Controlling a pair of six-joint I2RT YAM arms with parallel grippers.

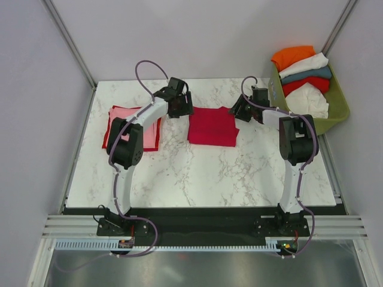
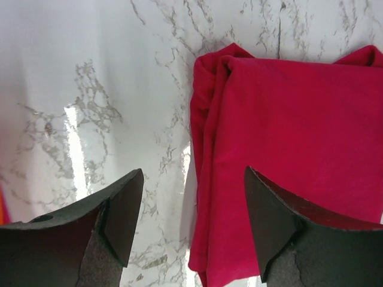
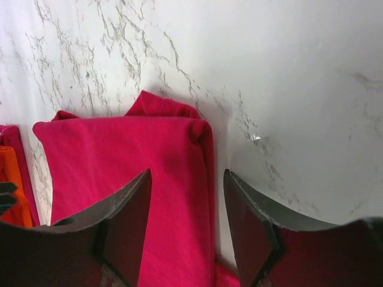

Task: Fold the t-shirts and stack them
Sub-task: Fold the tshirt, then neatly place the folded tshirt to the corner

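Two grippers flank folded crimson t-shirt (image 1: 212, 127) at centre of table (image 1: 197, 173).

Top view: left gripper (image 1: 179, 107) at shirt's left edge, right gripper (image 1: 242, 111) at right edge. Pink t-shirt (image 1: 148, 134) lies far left. Basket (image 1: 340, 92) at right w/ more shirts, orange t-shirt (image 1: 292, 57) on top.

L wrist: left gripper (image 2: 192, 177) jaws wide apart, nothing held, over folded edge.

R wrist: right gripper (image 3: 187, 173) jaws apart, empty, above other edge.

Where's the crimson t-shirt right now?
Top view: the crimson t-shirt lies flat mid-table toward the far edge, between the left gripper and right gripper, pink t-shirt to its left.
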